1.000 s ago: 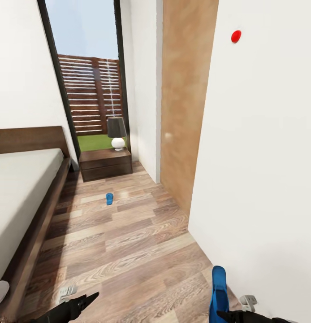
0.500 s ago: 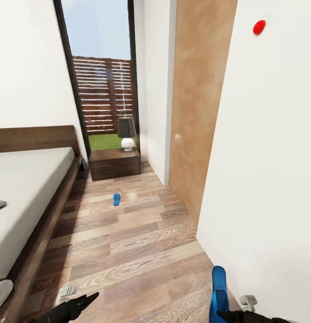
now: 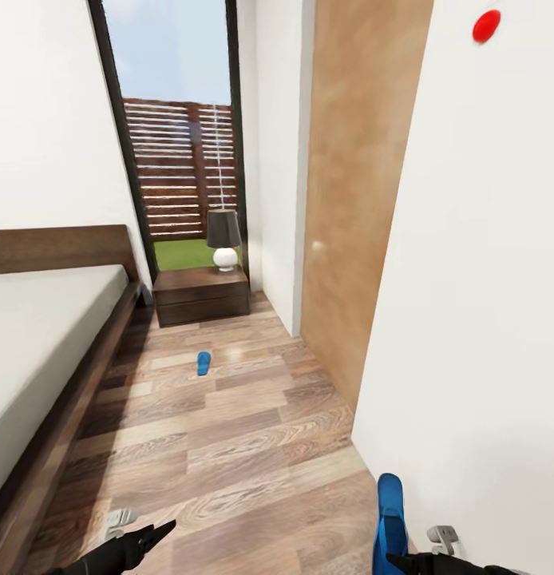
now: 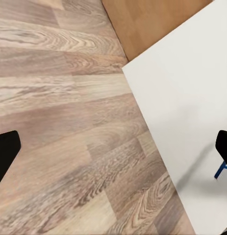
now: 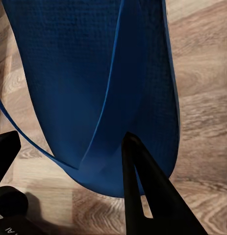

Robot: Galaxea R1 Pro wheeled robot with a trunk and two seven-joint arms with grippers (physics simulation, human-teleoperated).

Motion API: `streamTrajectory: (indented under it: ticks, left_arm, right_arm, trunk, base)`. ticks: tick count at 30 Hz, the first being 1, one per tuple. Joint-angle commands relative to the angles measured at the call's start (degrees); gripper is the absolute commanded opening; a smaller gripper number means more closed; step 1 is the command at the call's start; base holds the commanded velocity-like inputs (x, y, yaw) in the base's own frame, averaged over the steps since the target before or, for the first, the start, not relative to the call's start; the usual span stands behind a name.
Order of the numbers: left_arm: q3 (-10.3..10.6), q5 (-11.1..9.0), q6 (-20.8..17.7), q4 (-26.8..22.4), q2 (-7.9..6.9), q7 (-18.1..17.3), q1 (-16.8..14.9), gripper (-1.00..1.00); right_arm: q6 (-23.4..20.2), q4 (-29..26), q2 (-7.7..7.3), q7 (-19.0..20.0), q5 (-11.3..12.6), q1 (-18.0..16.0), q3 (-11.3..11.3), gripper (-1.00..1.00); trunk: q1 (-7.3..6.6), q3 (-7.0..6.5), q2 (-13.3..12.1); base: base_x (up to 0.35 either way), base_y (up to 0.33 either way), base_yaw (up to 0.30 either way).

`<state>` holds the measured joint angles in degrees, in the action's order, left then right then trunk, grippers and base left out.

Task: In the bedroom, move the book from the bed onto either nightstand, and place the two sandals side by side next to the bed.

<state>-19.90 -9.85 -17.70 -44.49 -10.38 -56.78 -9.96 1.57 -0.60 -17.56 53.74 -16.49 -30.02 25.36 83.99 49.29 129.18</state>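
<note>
Blue sandal (image 5: 101, 93) clamped in right end effector (image 5: 69, 147), carried toward its mate (image 3: 203, 363) lying mid-floor near the nightstand (image 3: 201, 294), beside the bed (image 3: 45, 335). Left end effector (image 4: 113, 147) spread, empty. Book unseen.

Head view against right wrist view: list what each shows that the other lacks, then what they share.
Head view alone: the bed, the nightstand with a lamp, the second blue sandal lying on the floor, and the left end effector.
Right wrist view alone: the thong strap up close, with one finger against the sole.
Both: the held sandal in the right end effector and the wood-plank floor.
</note>
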Motion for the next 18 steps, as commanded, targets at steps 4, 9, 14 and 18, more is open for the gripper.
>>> streamTrajectory:
  ticks: [4,9,14,18]
  left_arm:
    - [-0.1,-0.3,-0.6,0.0,0.00,-0.2,0.0,1.00]
    - [-0.1,-0.3,-0.6,0.0,0.00,-0.2,0.0,1.00]
    - [-0.1,-0.3,-0.6,0.0,0.00,-0.2,-0.1,1.00]
    - [-0.1,-0.3,-0.6,0.0,0.00,-0.2,0.0,1.00]
  right_arm:
    - [0.0,0.0,-0.02,0.4,-0.5,0.0,0.5,-1.00]
    - [0.0,0.0,-0.02,0.4,-0.4,0.0,0.5,-1.00]
    - [0.0,0.0,-0.02,0.4,-0.5,0.0,0.5,-1.00]
    - [0.0,0.0,-0.02,0.4,-0.5,0.0,0.5,-1.00]
  trunk:
    - [0.00,0.06,0.0]
    - [0.00,0.06,0.0]
    - [0.00,0.06,0.0]
    - [0.00,0.06,0.0]
  base:
    - [0.026,-0.001,0.175]
    - [0.005,0.000,0.210]
    - [0.000,0.000,0.216]
    - [0.000,0.000,0.214]
